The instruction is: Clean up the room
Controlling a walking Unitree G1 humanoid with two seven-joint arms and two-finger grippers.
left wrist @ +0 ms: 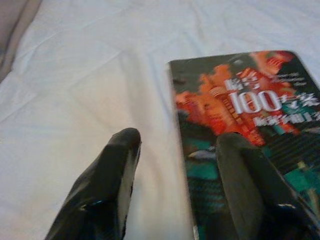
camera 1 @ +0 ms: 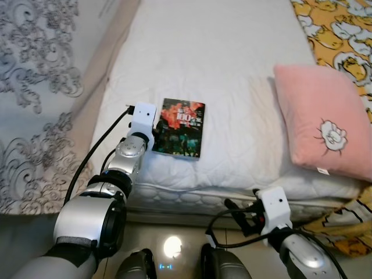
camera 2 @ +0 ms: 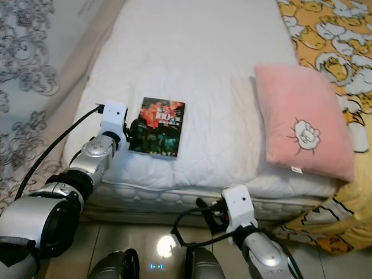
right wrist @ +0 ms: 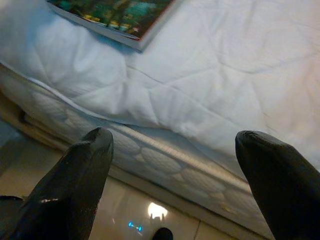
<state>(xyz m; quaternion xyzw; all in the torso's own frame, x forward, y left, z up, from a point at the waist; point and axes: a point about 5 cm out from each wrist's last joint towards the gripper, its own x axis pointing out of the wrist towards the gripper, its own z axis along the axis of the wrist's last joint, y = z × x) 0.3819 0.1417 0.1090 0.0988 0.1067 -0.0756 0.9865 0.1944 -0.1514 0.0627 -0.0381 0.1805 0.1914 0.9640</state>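
White bed (camera 1: 232, 64) ahead, quilted cover running up and away. Dark book (camera 1: 181, 127) lying flat near the front edge, left of the middle, its long sides pointing up the bed. Broad bare cover beyond and to the right of the book, up to a pink pillow (camera 1: 322, 125) by the right edge. Yellow patterned blanket (camera 1: 340, 43) past the pillow, hanging down over the right side of the bed. Grey patterned curtain (camera 1: 35, 99) down the left, close along the bed's left edge.

Left gripper (left wrist: 177, 145) reached out over the front edge, sitting at the book's left side. Fingers spread wide astride the book's left long edge: one finger (left wrist: 112, 185) over bare cover just beside the book, the other (left wrist: 245, 185) over the book's face. Cannot tell whether either tip touches. Nothing held.

Right gripper (right wrist: 175, 145) low before the bed's front edge, right of the middle, well apart from the book. Fingers spread wide and holding nothing, pointing at the mattress side (right wrist: 165, 160) below the cover's hem. Book's near corner visible above it in the right wrist view. Glossy pale floor (camera 1: 174, 247) between robot and bed, a narrow strip with a lamp's glare on it.
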